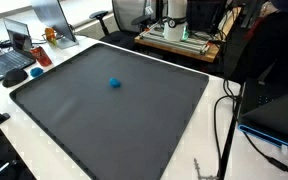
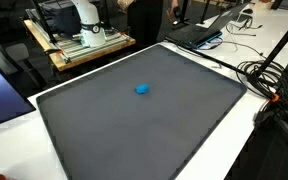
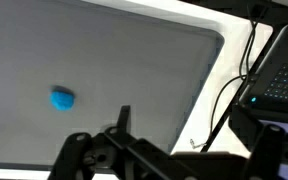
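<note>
Gripper (image 3: 169, 160) jaws hang spread and empty above the mat (image 3: 134, 60). The blue ball (image 3: 62, 98) sits well ahead of them and off to one side (left in my wrist view). If I come down off-centre, I judge a finger could knock it skidding away.

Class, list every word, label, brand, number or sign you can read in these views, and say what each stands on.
No text can be read in any view.
The grey mat and the small blue object carry no print.
The laptop keyboard in the wrist view is too blurred, and the laptop screen in an exterior view too small.
</note>
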{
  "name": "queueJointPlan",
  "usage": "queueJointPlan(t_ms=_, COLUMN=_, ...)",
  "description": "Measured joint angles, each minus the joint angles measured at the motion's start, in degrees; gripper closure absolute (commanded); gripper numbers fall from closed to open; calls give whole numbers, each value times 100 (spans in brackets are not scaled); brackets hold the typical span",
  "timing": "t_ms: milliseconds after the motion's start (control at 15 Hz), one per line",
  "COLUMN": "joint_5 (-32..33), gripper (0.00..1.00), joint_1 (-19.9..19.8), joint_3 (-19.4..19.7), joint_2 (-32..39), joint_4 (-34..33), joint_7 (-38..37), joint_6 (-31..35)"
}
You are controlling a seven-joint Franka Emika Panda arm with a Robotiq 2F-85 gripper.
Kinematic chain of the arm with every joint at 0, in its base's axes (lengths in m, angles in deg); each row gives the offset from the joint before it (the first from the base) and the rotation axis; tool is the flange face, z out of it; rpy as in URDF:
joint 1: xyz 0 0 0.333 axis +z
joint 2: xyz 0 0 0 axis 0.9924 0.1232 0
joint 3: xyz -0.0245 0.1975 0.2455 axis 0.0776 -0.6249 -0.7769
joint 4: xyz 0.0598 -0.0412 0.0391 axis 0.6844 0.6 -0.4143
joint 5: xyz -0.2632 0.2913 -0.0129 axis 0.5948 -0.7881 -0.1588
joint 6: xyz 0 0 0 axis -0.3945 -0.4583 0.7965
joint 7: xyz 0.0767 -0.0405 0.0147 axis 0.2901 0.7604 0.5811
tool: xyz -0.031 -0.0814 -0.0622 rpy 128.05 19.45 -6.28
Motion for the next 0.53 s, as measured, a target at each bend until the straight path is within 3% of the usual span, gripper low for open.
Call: queueJointPlan(t_ms=533, joint_5=0, gripper=0, joint_1=0, joint_3=0, joint_2=69, joint_4=77, joint_7=0, joint_6=-3)
